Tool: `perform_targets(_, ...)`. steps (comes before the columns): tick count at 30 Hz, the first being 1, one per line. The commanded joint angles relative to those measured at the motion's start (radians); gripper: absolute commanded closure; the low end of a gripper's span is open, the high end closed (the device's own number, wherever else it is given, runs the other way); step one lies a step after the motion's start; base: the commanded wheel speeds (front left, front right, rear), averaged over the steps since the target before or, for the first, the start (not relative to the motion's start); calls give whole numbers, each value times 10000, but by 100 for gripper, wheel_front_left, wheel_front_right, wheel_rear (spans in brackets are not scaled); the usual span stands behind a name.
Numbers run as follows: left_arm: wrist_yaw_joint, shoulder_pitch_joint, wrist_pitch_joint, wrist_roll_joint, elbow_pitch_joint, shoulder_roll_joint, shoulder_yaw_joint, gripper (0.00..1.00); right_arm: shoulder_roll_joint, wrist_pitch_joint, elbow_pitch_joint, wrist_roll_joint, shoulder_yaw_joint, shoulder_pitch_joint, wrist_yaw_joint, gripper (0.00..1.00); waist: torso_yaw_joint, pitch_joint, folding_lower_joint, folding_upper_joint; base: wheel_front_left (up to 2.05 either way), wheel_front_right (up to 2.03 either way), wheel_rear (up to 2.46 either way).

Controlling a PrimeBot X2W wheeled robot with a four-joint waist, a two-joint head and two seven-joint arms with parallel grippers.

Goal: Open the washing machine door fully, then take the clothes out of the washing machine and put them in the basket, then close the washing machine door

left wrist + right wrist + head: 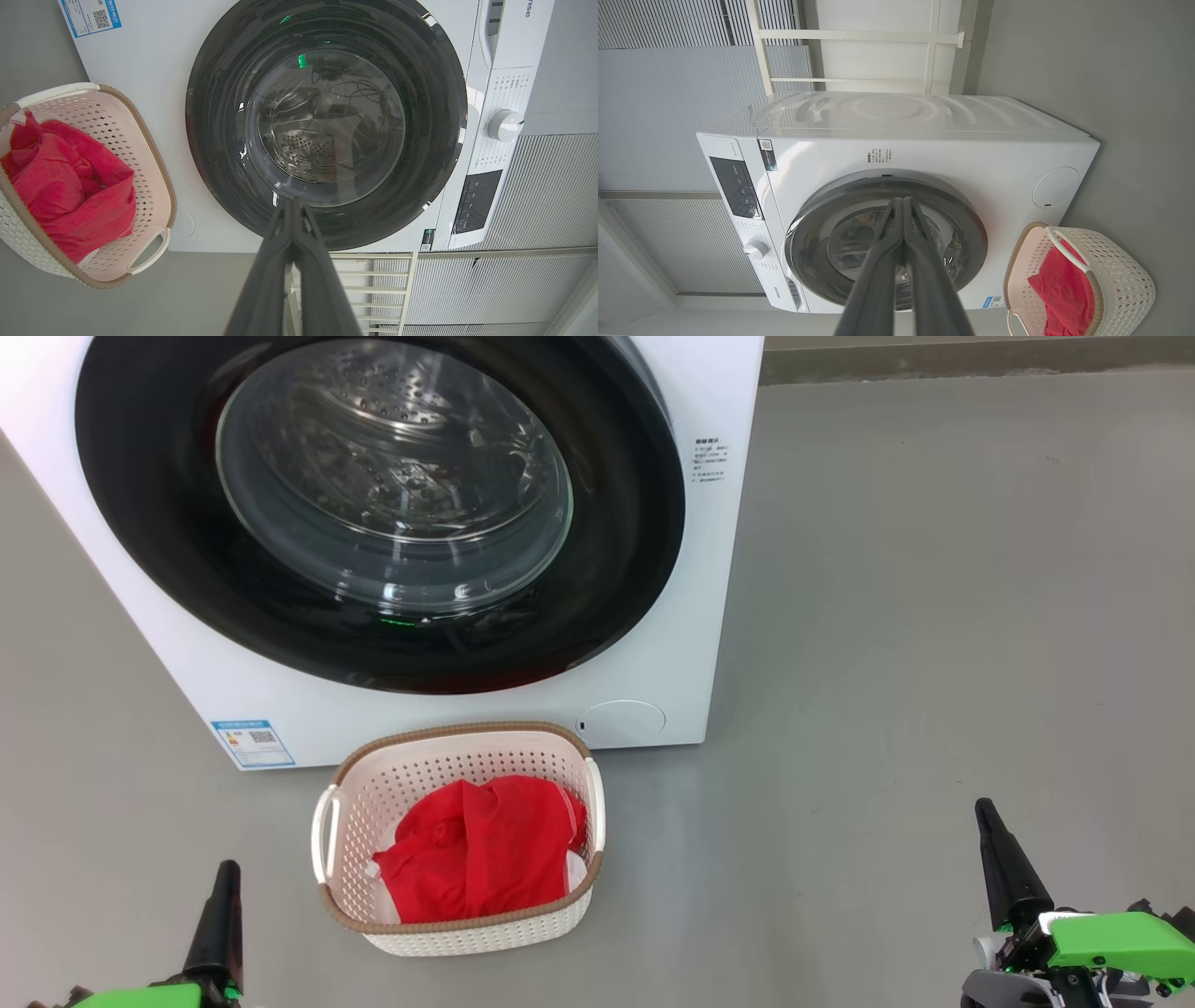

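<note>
Head view: clothes in basket between left gripper and right gripper, both closed, empty.

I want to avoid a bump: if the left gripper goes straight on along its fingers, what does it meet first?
Probably the washing machine door, near the edge of its glass; the left gripper points there, shut. Depth is unclear.

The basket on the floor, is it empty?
No, the red clothes lie bunched inside the basket.
</note>
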Motion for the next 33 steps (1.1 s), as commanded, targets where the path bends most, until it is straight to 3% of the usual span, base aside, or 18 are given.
perform_targets(1, -35, -381, 62, 31, -194, 135, 354, 100, -20, 50, -304, -6, 218, -107, -9, 100, 0, 0, 0, 0, 0, 0, 0)
perform_targets(33, -35, -385, 102, 73, -193, 101, 404, 100, -3, 69, -303, -26, 195, -110, -9, 100, 0, 0, 0, 0, 0, 0, 0)
